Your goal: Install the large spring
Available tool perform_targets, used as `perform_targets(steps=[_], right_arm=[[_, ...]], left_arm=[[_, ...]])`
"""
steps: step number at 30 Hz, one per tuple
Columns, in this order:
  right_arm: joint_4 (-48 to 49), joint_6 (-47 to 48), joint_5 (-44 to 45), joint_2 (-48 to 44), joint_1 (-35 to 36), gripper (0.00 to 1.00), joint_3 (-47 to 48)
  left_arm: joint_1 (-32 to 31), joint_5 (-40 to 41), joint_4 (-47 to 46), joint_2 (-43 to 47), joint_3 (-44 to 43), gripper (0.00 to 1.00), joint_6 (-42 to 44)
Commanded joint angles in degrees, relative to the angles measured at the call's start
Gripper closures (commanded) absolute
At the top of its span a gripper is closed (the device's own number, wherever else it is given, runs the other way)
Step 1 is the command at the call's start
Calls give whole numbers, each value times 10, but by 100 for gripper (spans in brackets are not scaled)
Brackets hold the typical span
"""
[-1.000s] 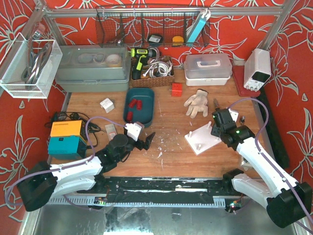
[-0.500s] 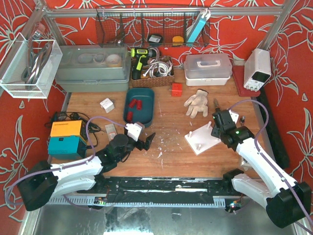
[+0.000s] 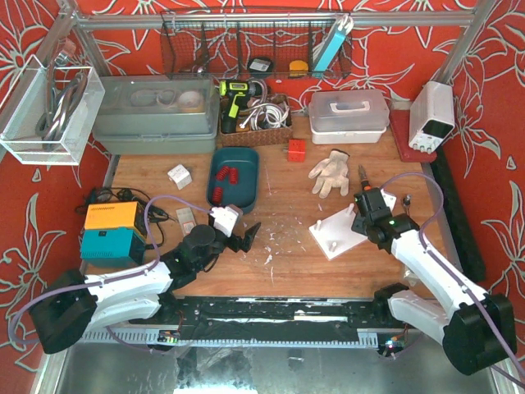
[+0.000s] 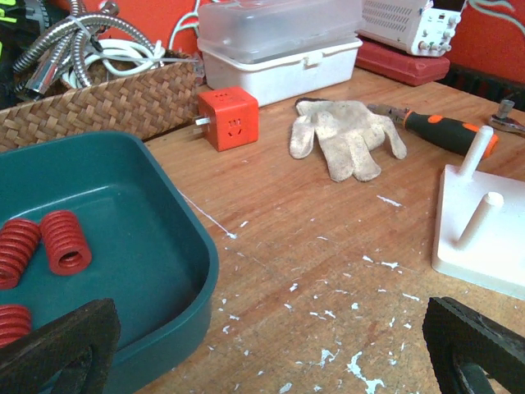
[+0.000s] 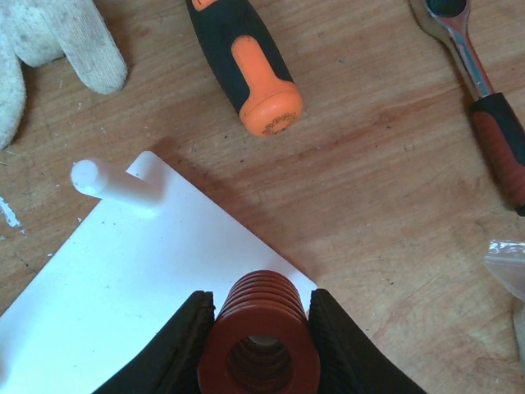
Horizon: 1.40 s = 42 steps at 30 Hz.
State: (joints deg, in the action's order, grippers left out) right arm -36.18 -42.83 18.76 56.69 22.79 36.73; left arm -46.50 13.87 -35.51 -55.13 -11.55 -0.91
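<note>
In the right wrist view, the right gripper (image 5: 258, 349) is clamping a large red spring (image 5: 259, 316) between its two black fingers (image 5: 182, 349), with the coil's open end facing the camera. The spring is sitting over a corner of the white peg base (image 5: 107, 295). Whether it is touching the base cannot be told. One peg (image 5: 111, 180) is standing well apart to the left. A screwdriver (image 5: 246, 66) and a ratchet wrench (image 5: 484, 90) are lying on the wooden table (image 5: 369, 189) beyond, and a work glove (image 5: 49, 33) is showing at the top left.

In the left wrist view, the left gripper (image 4: 267, 328) is hovering low over the table with its jaws spread wide, grasping nothing. A teal tray (image 4: 201, 279) is lying to its left, holding spare red springs (image 4: 66, 240). An orange cube (image 4: 227, 117) is sitting beyond the tray, beside the glove.

In the top view, the left gripper is pointing toward the table's middle, near the tray's near end. The right gripper is reaching down at the far right corner of the peg base, hiding the spring.
</note>
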Motion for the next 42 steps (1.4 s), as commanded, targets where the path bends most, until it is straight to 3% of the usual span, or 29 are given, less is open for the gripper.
perform_targets(steps=[1, 17, 23, 28, 35, 42], right_arm=[[33, -9, -3, 20, -6, 88, -11], [0, 7, 22, 6, -16, 56, 23], [-11, 57, -35, -45, -15, 41, 67], [34, 123, -160, -53, -10, 21, 106], [78, 137, -182, -10, 36, 1, 136], [174, 157, -119, 3, 133, 1, 77]], left_arm=[[-1, 5, -4, 1, -8, 0, 7], [-1, 9, -4, 7, -7, 0, 7], [-1, 29, 7, 13, -10, 0, 0], [1, 118, 86, 25, -53, 0, -74], [30, 198, 237, -21, -162, 0, -157], [117, 118, 314, -121, -265, 23, -135]])
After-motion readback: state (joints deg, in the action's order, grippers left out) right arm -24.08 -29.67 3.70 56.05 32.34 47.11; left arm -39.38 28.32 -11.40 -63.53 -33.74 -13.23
